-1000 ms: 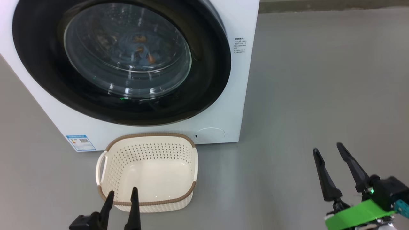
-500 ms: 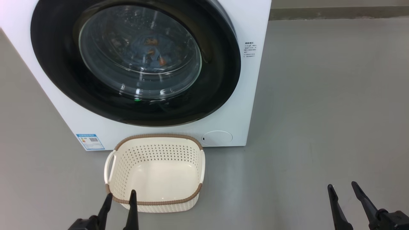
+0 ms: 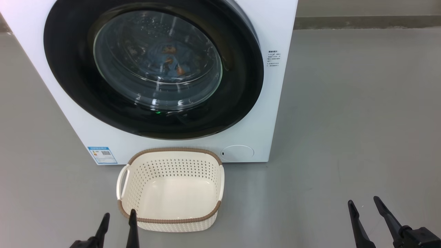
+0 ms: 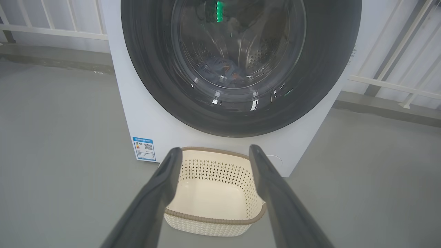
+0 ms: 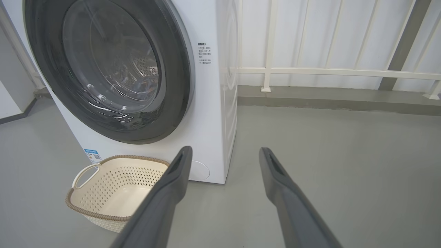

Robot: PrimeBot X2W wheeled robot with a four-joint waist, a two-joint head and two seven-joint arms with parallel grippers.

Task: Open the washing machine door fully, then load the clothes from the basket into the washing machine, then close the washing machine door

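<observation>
The white washing machine (image 3: 272, 113) stands ahead with its black-rimmed door (image 3: 69, 79) shut flat against the front. Through the glass I see the blue, orange-printed clothes (image 3: 172, 63) lying inside the drum; the left wrist view shows the clothes (image 4: 222, 69) too. The cream basket (image 3: 172, 224) sits on the floor in front of the machine with nothing in it. My left gripper (image 3: 119, 217) is open just before the basket's near left corner, holding nothing. My right gripper (image 3: 363, 203) is open over bare floor at the lower right, well away from the machine.
Grey floor (image 3: 344, 120) spreads to the right of the machine. A white railing (image 5: 327, 70) and a low kerb run behind it. A blue label sticker (image 3: 102, 155) marks the machine's lower left front, and a round service flap (image 3: 237, 152) its lower right.
The head camera has shifted, so the whole scene sits lower and more to the right. My right gripper has dropped back from mid-height to the bottom right corner. The left gripper has drawn back slightly.
</observation>
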